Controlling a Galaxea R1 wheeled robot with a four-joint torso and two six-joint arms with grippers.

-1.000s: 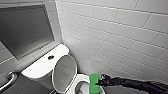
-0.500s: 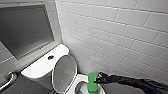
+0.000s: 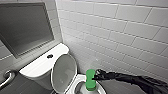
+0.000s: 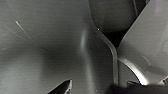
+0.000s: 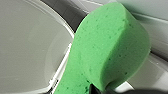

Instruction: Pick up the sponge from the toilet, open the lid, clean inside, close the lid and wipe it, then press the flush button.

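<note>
Right pincer [image 3: 95, 77]: clamped on the waist of the bright green peanut-shaped sponge [image 3: 90, 80], held upright over the bowl of the white glossy ceramic toilet [image 3: 37, 67]. White oval lid [image 3: 63, 72]: raised, left of sponge. Small dark round flush button [image 3: 50, 56]: tank top.

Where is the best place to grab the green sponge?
Grab it at its narrow middle, from the side. The sponge pinches in between two fatter ends, so a grip there will not slide off. The right gripper holds it that way over the toilet, reaching in from the robot's right.
</note>
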